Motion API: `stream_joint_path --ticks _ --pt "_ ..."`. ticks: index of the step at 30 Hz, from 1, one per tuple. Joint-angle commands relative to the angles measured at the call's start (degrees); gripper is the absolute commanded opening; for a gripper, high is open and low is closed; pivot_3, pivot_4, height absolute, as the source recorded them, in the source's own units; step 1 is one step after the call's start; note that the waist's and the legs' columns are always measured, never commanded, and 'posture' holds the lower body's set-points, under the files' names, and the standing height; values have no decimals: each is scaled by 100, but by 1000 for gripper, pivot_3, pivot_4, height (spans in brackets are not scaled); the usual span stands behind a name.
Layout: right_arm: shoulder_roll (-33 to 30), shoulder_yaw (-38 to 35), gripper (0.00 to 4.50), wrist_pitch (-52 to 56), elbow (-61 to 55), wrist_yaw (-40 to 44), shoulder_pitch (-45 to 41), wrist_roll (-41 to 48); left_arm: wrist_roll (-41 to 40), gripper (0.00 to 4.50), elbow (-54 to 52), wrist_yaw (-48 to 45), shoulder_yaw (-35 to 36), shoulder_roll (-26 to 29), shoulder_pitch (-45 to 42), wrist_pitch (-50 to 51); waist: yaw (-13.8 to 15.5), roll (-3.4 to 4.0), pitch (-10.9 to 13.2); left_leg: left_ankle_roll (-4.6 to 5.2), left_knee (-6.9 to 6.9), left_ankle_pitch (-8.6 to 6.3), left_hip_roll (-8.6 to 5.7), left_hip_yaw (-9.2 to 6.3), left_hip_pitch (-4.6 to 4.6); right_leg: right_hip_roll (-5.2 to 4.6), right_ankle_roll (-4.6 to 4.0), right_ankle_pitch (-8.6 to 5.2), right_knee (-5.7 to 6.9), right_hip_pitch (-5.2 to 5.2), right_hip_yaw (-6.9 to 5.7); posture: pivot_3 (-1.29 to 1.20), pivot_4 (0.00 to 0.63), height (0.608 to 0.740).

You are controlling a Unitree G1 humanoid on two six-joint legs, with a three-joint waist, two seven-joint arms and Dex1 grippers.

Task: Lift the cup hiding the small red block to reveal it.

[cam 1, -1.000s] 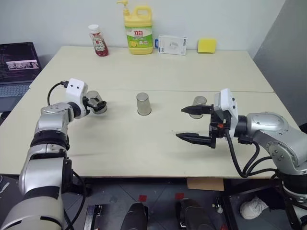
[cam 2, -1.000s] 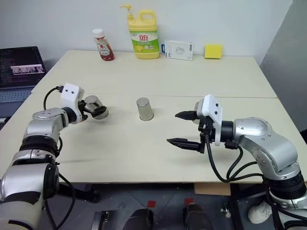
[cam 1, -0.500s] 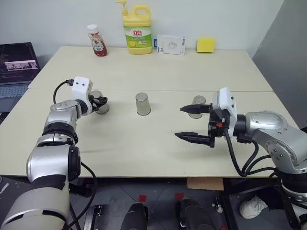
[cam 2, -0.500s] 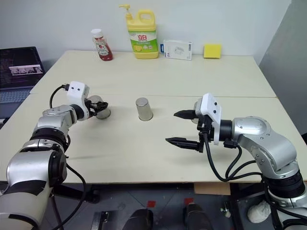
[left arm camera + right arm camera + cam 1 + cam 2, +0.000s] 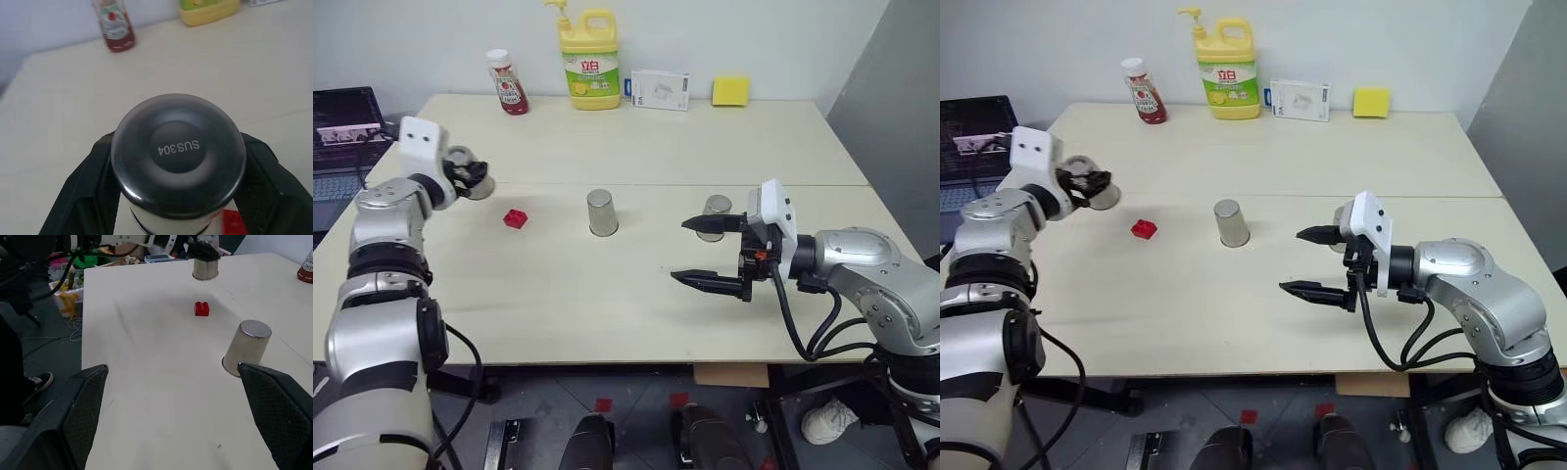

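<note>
My left gripper point(image 5: 470, 174) is shut on a steel cup point(image 5: 481, 187) and holds it above the table at the left. From the left wrist view the cup's point(image 5: 176, 156) base faces the camera, with a black finger point(image 5: 83, 196) on each side. The small red block point(image 5: 515, 217) lies uncovered on the table, just right of the lifted cup. A second cup point(image 5: 601, 212) stands upside down mid-table. A third cup point(image 5: 715, 215) stands behind my right gripper point(image 5: 680, 252), which hovers open with nothing between its fingers.
Along the table's far edge stand a ketchup bottle point(image 5: 507, 82), a yellow dish-soap bottle point(image 5: 588, 59), a white box point(image 5: 658, 89) and a yellow sponge point(image 5: 731, 90). A laptop point(image 5: 347, 117) sits off the table's left side.
My left gripper closed on the left cup, then raised it up and to the left, uncovering the red block. The right arm and the other two cups stayed put.
</note>
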Motion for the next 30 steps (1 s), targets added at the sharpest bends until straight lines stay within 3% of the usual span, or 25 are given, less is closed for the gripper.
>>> stream_joint_path --ticks 1,12,20,30 --pt "41 -67 4500 -168 38 68 -169 -22 -42 2694 145 452 201 25 148 -48 12 -1 0 0 2 0 0 0 -2 0 0 0 0 0 -1 0 150 740" --pt "111 -36 4500 -140 142 115 -297 3 -248 2694 793 878 587 -30 150 263 32 -6 -2 0 13 0 -4 -2 -11 -2 2 4 -1 -1 -6 0 150 740" --pt "101 -85 4500 -96 63 65 -229 37 -320 4480 792 883 703 23 18 417 32 -6 -2 0 13 0 -3 -2 -10 -2 1 4 0 -1 -7 0 150 740" --pt "175 -202 4500 -51 13 -9 -237 194 -43 4480 114 854 459 352 -188 53 30 -9 -1 0 13 0 -2 -2 -11 -2 1 5 1 -2 -7 0 150 740"
